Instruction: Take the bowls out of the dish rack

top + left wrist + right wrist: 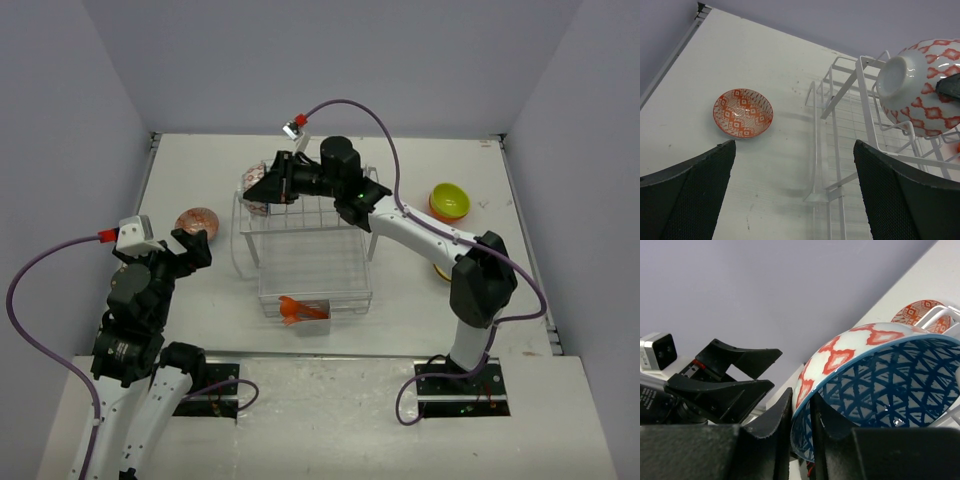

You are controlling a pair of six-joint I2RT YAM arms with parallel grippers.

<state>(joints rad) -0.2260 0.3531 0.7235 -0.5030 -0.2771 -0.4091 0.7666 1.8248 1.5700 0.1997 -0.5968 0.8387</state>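
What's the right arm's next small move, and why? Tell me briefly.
Probably settle the bowl into the rack. The right gripper pinches its rim, one finger inside and one outside. The bowl sits on edge among the rack's wires, so it will likely stay standing there.

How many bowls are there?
3 clearly: a red-patterned bowl on the table, a blue-lined bowl in the dish rack, a lime green bowl far right. More may hide under the right arm.
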